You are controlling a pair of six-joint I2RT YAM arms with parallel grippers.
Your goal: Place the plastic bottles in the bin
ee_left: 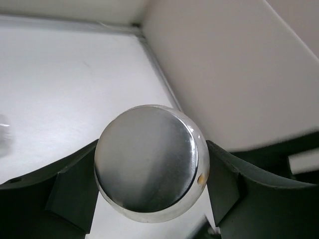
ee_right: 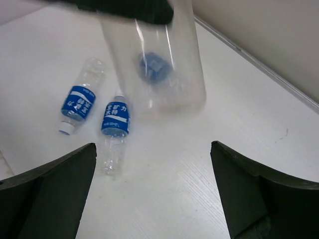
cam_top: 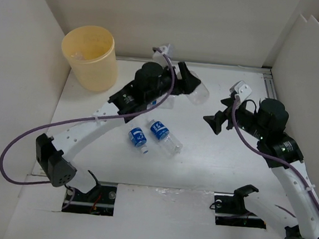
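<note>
My left gripper (cam_top: 190, 84) is shut on a clear unlabelled plastic bottle (cam_top: 198, 93) and holds it above the table at the back middle. In the left wrist view the bottle's round silver lid sits between the fingers (ee_left: 75, 189). The same bottle hangs at the top of the right wrist view (ee_right: 159, 64). Two blue-labelled bottles (cam_top: 138, 138) (cam_top: 165, 138) lie on the table's middle and show in the right wrist view (ee_right: 79, 102) (ee_right: 115, 127). The pale yellow bin (cam_top: 90, 56) stands at the back left. My right gripper (cam_top: 213, 121) (ee_right: 153, 147) is open and empty, right of the held bottle.
White walls close in the table at the back, left and right. A metal rail (cam_top: 267, 84) runs along the right wall's foot. Something blue and clear (cam_top: 160, 103) shows partly under my left arm; I cannot tell what it is.
</note>
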